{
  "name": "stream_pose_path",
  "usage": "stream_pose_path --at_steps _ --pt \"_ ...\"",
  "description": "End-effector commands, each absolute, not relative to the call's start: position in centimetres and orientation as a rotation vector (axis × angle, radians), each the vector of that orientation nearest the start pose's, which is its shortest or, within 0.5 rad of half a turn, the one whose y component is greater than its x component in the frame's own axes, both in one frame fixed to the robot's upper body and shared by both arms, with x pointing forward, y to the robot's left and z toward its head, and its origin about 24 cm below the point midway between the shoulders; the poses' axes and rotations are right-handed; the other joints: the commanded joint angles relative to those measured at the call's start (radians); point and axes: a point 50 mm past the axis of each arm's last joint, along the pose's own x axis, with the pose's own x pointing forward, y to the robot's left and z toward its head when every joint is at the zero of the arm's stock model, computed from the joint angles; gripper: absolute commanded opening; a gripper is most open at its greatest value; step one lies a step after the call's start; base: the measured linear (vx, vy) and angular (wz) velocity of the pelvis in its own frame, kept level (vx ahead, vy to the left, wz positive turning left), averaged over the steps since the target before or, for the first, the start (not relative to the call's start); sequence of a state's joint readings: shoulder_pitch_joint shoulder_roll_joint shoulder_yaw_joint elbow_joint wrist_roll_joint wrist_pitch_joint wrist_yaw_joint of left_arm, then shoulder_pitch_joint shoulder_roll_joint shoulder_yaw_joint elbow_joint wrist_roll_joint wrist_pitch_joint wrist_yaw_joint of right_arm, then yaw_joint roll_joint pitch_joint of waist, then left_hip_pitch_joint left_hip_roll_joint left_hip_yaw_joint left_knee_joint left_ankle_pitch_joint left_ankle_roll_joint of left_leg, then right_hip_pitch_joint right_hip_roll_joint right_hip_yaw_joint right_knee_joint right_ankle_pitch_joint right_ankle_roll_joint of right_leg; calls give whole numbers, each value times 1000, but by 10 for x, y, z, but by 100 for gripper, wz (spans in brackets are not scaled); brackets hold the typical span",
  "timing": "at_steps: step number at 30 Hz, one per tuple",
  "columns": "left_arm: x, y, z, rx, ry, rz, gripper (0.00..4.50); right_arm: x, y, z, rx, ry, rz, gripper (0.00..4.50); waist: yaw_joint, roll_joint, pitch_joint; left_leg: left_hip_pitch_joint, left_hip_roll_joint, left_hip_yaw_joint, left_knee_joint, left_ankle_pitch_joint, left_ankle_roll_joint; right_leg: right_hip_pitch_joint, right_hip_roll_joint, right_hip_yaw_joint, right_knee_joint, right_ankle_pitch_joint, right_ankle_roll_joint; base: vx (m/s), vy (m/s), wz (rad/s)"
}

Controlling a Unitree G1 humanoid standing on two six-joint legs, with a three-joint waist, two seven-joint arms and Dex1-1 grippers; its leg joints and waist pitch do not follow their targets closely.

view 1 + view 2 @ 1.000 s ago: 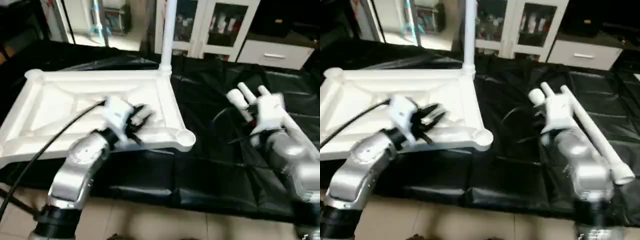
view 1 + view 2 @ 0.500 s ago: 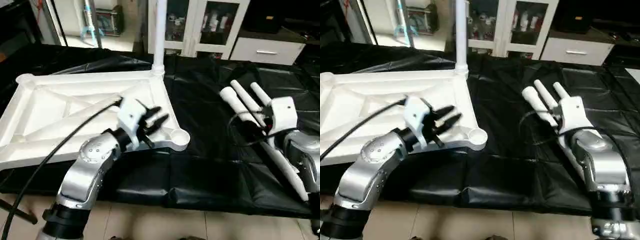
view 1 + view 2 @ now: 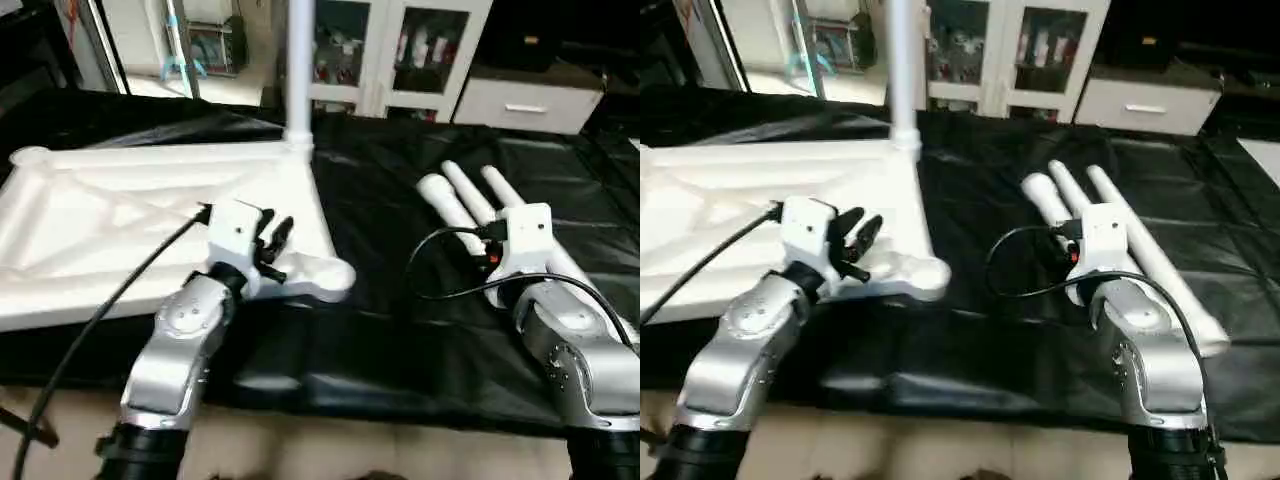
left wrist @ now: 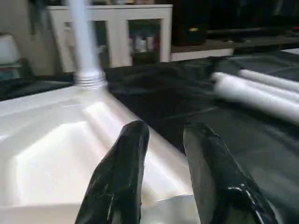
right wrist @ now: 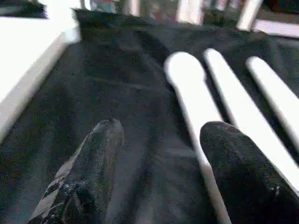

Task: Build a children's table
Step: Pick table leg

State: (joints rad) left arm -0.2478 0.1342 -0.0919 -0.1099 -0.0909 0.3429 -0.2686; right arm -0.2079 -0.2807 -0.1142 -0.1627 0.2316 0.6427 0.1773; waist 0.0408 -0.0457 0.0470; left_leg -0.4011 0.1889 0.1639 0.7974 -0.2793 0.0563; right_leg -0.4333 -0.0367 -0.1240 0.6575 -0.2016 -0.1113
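Upturned tabletop [image 3: 120,215] on black surface [image 3: 400,330], one leg [image 3: 297,70] fitted; three legs [image 3: 470,205] lie right. Left claw [image 3: 272,240] apart over near corner socket [image 3: 335,275]; right claw [image 5: 159,154] apart above nearest leg, likely grasping it next

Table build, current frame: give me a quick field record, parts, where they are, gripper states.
top: white table top lies underside up on the black sheet
fitted leg: one leg stands upright in the far corner socket
loose legs: three legs lie side by side on the sheet
left gripper: open, empty, over the top's near corner
right gripper: open, empty, at the loose legs
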Motion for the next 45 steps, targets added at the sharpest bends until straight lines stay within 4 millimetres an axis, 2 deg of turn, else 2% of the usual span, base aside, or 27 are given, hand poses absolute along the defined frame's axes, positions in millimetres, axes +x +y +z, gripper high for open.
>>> stream_pose_path --at_steps 1,2,3,4,5,6,7,9,10,11,14,15,22,23,24,25,26,27,28,29,31,33,35,39,41,43,45 --pt "292 122 98 91 16 -395 158 281 -195 95 -15 205 136 296 7 -17 -71 -27 -86 7 -9 -158 31 102 -117 67 -178 -235 -212 -29 -170 -1" --pt "292 122 98 91 17 -391 158 279 -194 96 -27 191 135 296 3 -1 -74 -35 -72 -8 -43 -129 42 120 -123 62 -188 -272 -137 -29 -170 -1" --pt "293 123 97 90 17 -384 158 278 -193 96 -47 177 134 296 9 67 -86 11 25 -58 -159 -12 83 110 -77 1 -214 -273 61 -28 -148 1" --pt "293 124 95 95 14 -368 158 274 -191 95 -97 156 137 296 -27 91 -89 82 326 -261 -268 196 205 -15 -53 -18 68 -331 233 -25 -179 -6" --pt "292 127 91 102 12 -338 158 269 -188 93 -132 137 142 296 -10 62 -89 112 260 -210 -219 389 210 -122 -63 24 177 -317 193 -25 -179 -6" --pt "292 130 88 106 17 -317 158 267 -186 92 -119 136 142 296 -15 72 -79 77 165 -159 -214 508 302 -108 -57 62 177 -163 127 -20 -184 -9" --pt "292 130 88 106 17 -317 158 267 -186 92 -119 136 142 296 -15 72 -79 77 165 -159 -214 508 302 -108 -57 62 177 -163 127 -55 -189 2" --pt "291 135 84 123 25 -270 158 267 -181 94 -105 112 148 296 -18 54 -82 55 67 -104 -219 384 389 -37 -30 73 77 -67 38 -67 -220 -1" --pt "290 136 84 130 39 -258 158 267 -180 95 -115 104 155 296 0 -3 -73 -26 -56 -32 -127 148 296 50 -120 113 -91 -36 -139 -115 -263 -15" --pt "289 135 88 137 12 -267 158 268 -180 94 -112 100 142 296 42 -29 -71 -13 -49 -24 -82 28 102 59 -199 150 -145 -280 -98 -115 -263 -15" --pt "287 135 94 112 -2 -301 158 268 -180 90 -65 113 113 296 40 -21 -64 -11 -22 -28 -189 13 -105 60 -136 128 -138 -566 260 -98 -260 -14" --pt "287 135 95 99 -4 -299 158 268 -179 89 -55 118 115 296 40 -16 -63 -5 -18 -26 -198 -11 -126 54 -127 125 -142 -600 283 -76 -200 -11" --pt "283 132 94 61 0 -341 158 267 -166 78 -96 190 233 296 -1 27 -40 67 6 -37 -266 -454 -184 50 -54 53 -165 -670 161 -64 -38 1" --pt "283 131 94 66 -1 -346 158 268 -166 79 -99 184 234 296 14 25 -31 1 -3 -72 -301 -505 -150 113 -84 7 -152 -675 155 -43 65 -5" --pt "283 131 94 66 -1 -346 158 268 -166 79 -99 184 234 296 38 77 -32 -40 8 -91 -360 -669 -125 182 -62 5 -41 -547 122 -59 80 31" --pt "282 131 94 69 8 -342 158 269 -167 81 -114 168 229 296 13 73 -31 -29 1 -100 -366 -720 -92 192 -52 23 15 -404 74 -33 47 67" --pt "282 131 93 69 10 -341 158 269 -167 82 -115 164 226 296 14 59 -23 -11 -15 -89 -342 -667 -81 169 -67 38 -30 -478 62 -33 47 67" --pt "281 131 93 68 14 -340 158 270 -167 83 -117 156 220 296 9 17 -1 96 -59 -57 -162 -466 -96 63 -173 8 -229 -994 58 0 6 77" --pt "281 132 93 72 17 -339 158 270 -168 85 -99 140 207 296 -21 3 15 201 -46 -34 -63 -313 -114 1 -168 27 -282 -1114 0 4 34 48" --pt "281 131 93 70 15 -340 158 270 -170 85 -96 139 192 296 -6 34 5 134 1 -53 -186 -385 -139 115 -139 32 -202 -865 -8 4 34 48" --pt "281 131 93 68 14 -343 158 270 -171 84 -103 145 189 296 -25 59 -18 181 48 -96 -297 -666 -152 92 -57 19 -110 -477 -9 58 73 5" --pt "281 131 93 70 13 -345 158 270 -171 84 -113 149 188 296 -53 57 -33 184 61 -121 -330 -582 -101 100 -56 28 -71 -189 -42 73 53 5" --pt "280 130 93 71 12 -352 158 270 -172 83 -117 155 182 296 -65 47 -35 161 26 -92 -313 -423 -19 116 -73 42 -93 -121 -76 103 41 -4" --pt "281 130 95 71 9 -358 158 273 -175 83 -141 172 167 296 -34 15 -72 60 -46 -32 -238 29 65 236 -96 105 -134 -176 -143 118 12 1" --pt "282 130 94 71 12 -357 158 275 -176 84 -218 169 166 296 -38 20 -80 78 -57 -42 -233 206 148 218 -55 91 -104 1 -170 165 0 9" --pt "284 129 94 77 11 -358 158 277 -177 84 -217 178 164 296 -60 33 -92 177 -39 -91 -231 426 263 145 -18 55 -53 87 -142 210 -37 12" --pt "284 129 95 78 9 -360 158 278 -177 84 -219 186 170 296 -90 18 -92 282 12 -178 -215 579 402 17 -50 61 -9 -8 6 212 -90 7"
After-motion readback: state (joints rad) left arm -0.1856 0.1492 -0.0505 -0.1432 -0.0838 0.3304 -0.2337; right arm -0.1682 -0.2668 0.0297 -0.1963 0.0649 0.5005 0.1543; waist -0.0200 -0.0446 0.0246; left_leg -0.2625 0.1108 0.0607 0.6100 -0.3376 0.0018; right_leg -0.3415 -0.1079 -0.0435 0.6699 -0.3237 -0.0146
